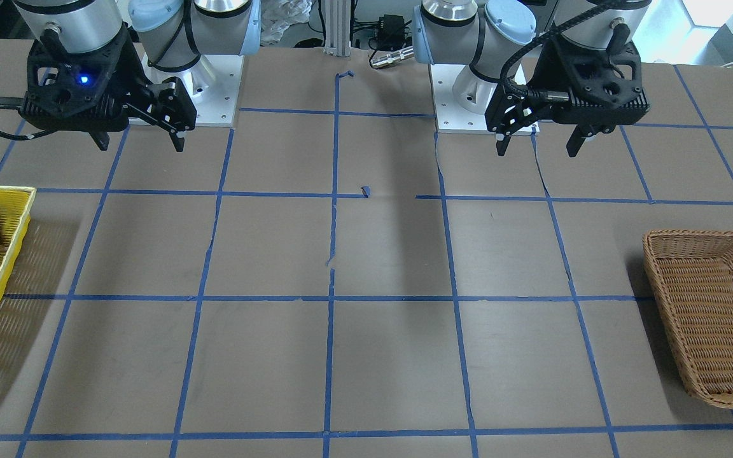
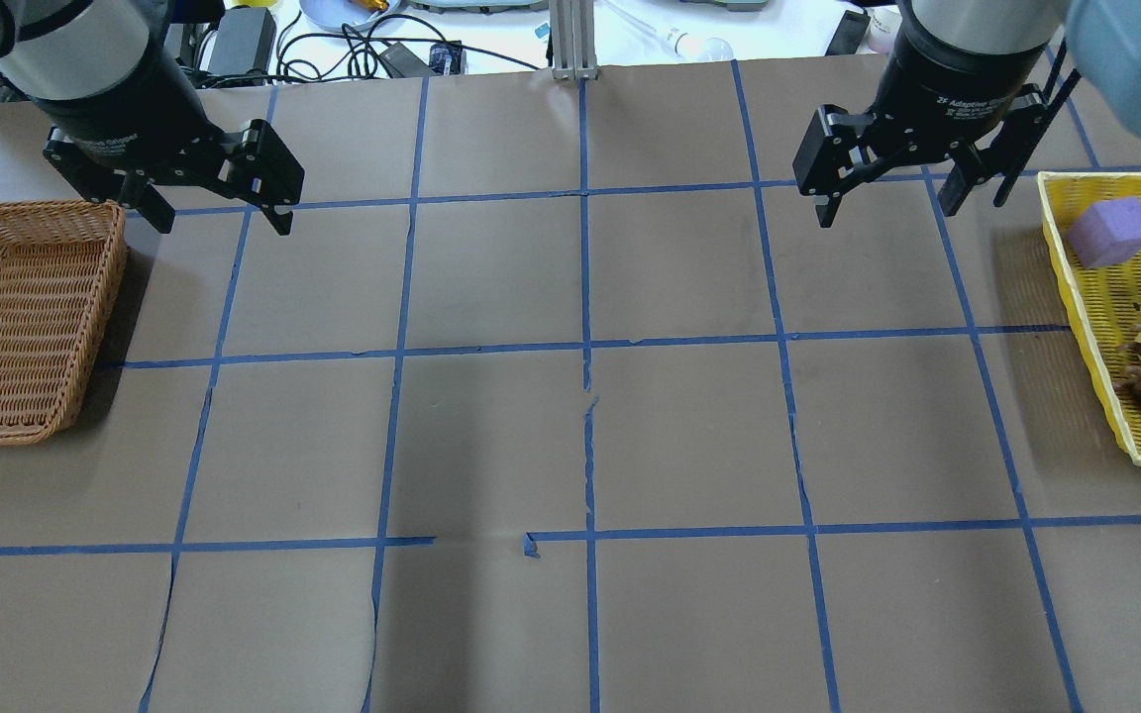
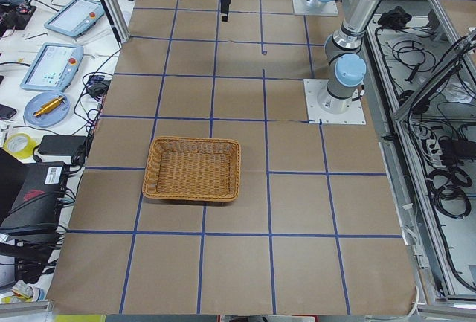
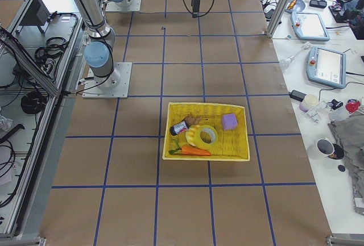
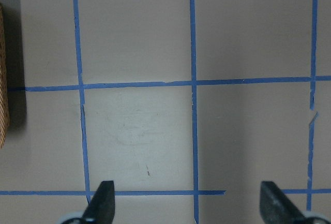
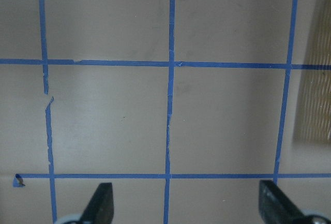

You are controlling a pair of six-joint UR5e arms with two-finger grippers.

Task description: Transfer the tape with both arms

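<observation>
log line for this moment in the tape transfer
stage: not started | tape: in yellow basket by right arm | left gripper: open, empty | right gripper: open, empty

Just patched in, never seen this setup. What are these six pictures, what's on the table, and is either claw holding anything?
This is a two-armed robot at a table covered in brown paper with blue tape lines. Each arm ends in a two-finger claw. Two pictures look down from behind and in front of the robot, two look along the table from its ends, and two come from wrist cameras. The left gripper and the right gripper both hang open and empty above the table. The tape, a yellow roll, lies in the yellow tray on the robot's right, with a purple block and a carrot. The wicker basket on its left is empty.
</observation>
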